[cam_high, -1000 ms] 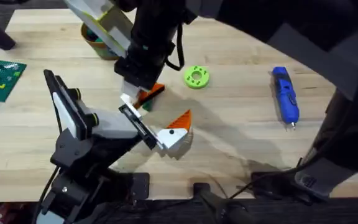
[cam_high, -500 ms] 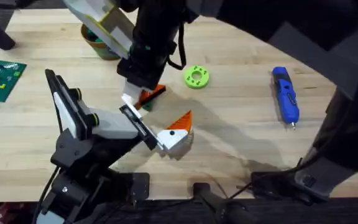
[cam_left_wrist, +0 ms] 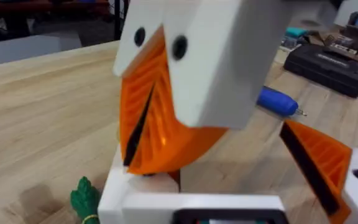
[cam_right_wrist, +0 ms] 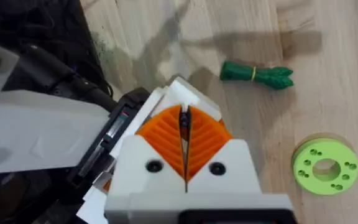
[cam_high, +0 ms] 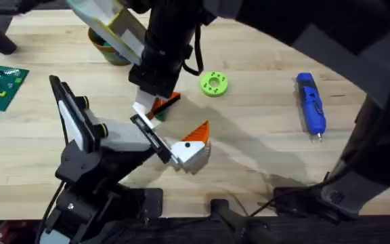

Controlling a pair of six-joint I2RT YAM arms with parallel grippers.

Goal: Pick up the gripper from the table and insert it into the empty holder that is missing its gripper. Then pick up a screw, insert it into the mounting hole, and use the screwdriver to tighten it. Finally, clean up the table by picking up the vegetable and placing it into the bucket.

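bucket [cam_high: 103, 47] behind arm, contents hidden, vegetable [cam_right_wrist: 257, 74] on table [cam_high: 263, 149]

Over the last second the right gripper [cam_high: 153, 93], clamped on a screw [cam_high: 166, 101], crept a little farther from the arms' bases and slightly toward the right side of the table in the overhead view, most of that shift coming in the first half second. The dark right arm [cam_high: 171, 41] above it moved the same way by a similarly small amount. The flat black plate [cam_high: 63, 102] of the holder [cam_high: 117, 139] nudged a touch to the right early on, then sat where it was.
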